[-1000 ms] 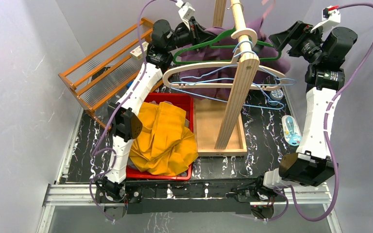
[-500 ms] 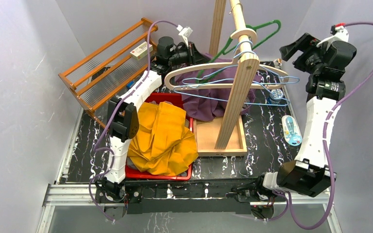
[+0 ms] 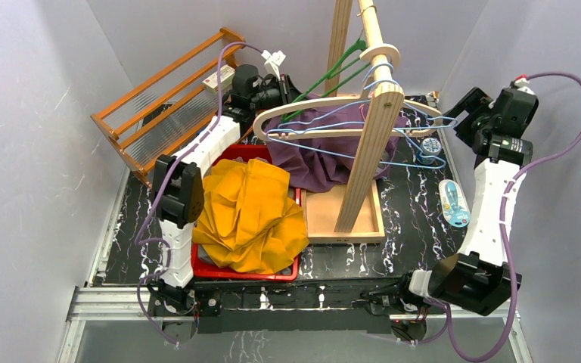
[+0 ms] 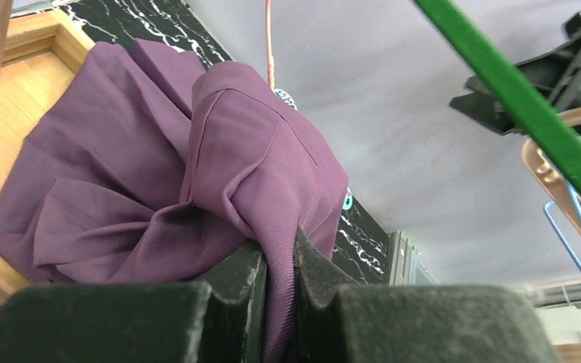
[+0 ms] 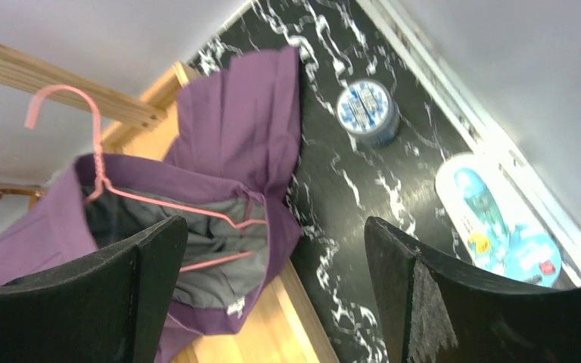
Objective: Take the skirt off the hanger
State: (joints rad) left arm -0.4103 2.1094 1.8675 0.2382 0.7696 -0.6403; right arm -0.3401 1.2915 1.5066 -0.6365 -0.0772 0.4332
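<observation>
The purple skirt [image 3: 314,155] lies crumpled over the wooden stand's base [image 3: 325,215]. My left gripper [image 3: 278,89] is shut on a fold of it, and the cloth is pinched between the pads in the left wrist view [image 4: 278,257]. In the right wrist view a pink wire hanger [image 5: 98,170] sits in the skirt's open waist [image 5: 219,249]. A green hanger [image 3: 346,64] hangs bare on the rod and also crosses the left wrist view [image 4: 522,94]. My right gripper [image 3: 465,115] is open and empty, above the table to the right of the skirt [image 5: 272,227].
A red bin [image 3: 253,151] holds yellow cloth [image 3: 250,212]. An orange wooden rack [image 3: 159,98] stands at the back left. The stand's post [image 3: 367,144] carries a wooden hanger [image 3: 325,106] and blue wire hangers [image 3: 416,147]. A tape roll [image 3: 433,145] and a blue packet [image 3: 454,203] lie at the right.
The skirt came down from rod height onto the stand base, my left gripper moving down and left with it. The green hanger swung free. My right arm lowered and drew back right.
</observation>
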